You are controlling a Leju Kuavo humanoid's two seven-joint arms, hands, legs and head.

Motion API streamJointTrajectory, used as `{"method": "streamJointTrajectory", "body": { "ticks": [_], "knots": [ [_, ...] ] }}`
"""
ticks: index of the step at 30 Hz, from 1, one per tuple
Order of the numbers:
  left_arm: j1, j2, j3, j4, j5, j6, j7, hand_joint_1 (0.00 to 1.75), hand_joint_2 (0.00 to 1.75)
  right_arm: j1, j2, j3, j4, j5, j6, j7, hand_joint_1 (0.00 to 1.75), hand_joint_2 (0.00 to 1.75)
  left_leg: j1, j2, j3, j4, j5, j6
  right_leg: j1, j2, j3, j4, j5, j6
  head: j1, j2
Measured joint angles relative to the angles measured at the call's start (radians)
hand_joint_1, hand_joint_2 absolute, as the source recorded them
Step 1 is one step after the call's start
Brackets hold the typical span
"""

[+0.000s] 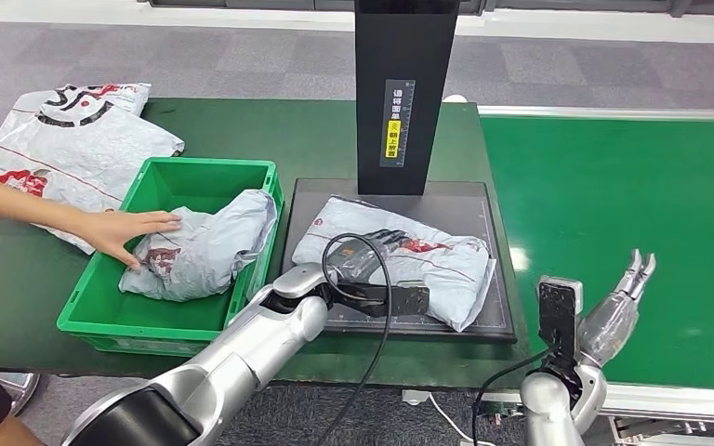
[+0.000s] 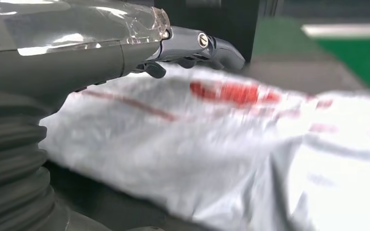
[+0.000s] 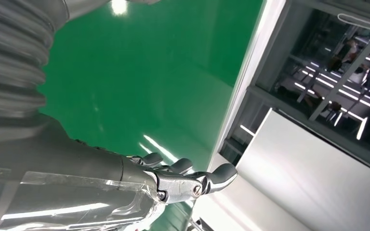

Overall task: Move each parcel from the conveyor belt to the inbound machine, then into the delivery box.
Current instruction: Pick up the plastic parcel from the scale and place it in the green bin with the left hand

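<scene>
Grey poly parcel (image 1: 200, 251) lying crumpled in delivery box (image 1: 258, 169), person's hand (image 1: 121, 231) touching it. Second parcel (image 1: 437, 265) resting on inbound machine (image 1: 483, 200) plate; left hand (image 1: 372, 249) lying on top, grip unclear. Looking soft, light, slippery; bunching a loose fold near its edge likely best. Right hand (image 1: 625, 295) hovering over conveyor belt (image 1: 614, 186), fingers apart, holding nothing.

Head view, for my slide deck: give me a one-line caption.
Left hand rests on a grey parcel on the inbound machine; a person's hand reaches the green box.
</scene>
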Motion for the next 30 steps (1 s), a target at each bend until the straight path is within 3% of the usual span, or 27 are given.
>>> {"method": "streamJointTrajectory", "body": {
  "ticks": [11,21,25,30],
  "knots": [
    [-0.047,-0.015,-0.031,0.065,-0.019,-0.089,0.002,0.0,1.75,-0.005,0.0,0.026,0.031,0.003,0.0,-0.012,0.0,1.75,0.0,0.0,0.0,0.0,0.0,0.0,0.0,0.0,0.0,0.0,0.0,0.0,0.0,0.0],
    [-0.078,-0.029,-0.05,0.081,-0.026,-0.085,0.012,0.02,1.75,-0.004,0.0,0.059,0.04,0.0,0.006,-0.01,0.0,1.75,0.0,0.0,0.0,0.0,0.0,0.0,0.0,0.0,0.0,0.0,0.0,0.0,0.0,0.0],
    [-0.083,-0.031,-0.052,0.086,-0.016,-0.071,0.029,1.73,1.75,0.0,0.0,0.075,0.04,-0.007,0.006,-0.002,0.0,1.75,0.0,0.0,0.0,0.0,0.0,0.0,0.0,0.0,0.0,0.0,0.0,0.0,0.0,0.0],
    [-0.083,-0.028,-0.052,0.099,0.003,-0.053,0.043,1.75,1.75,0.01,0.0,0.09,0.031,-0.012,0.008,0.003,0.0,1.75,0.0,0.0,0.0,0.0,0.0,0.0,0.0,0.0,0.0,0.0,0.0,0.0,0.0,0.0]
  ]
}}
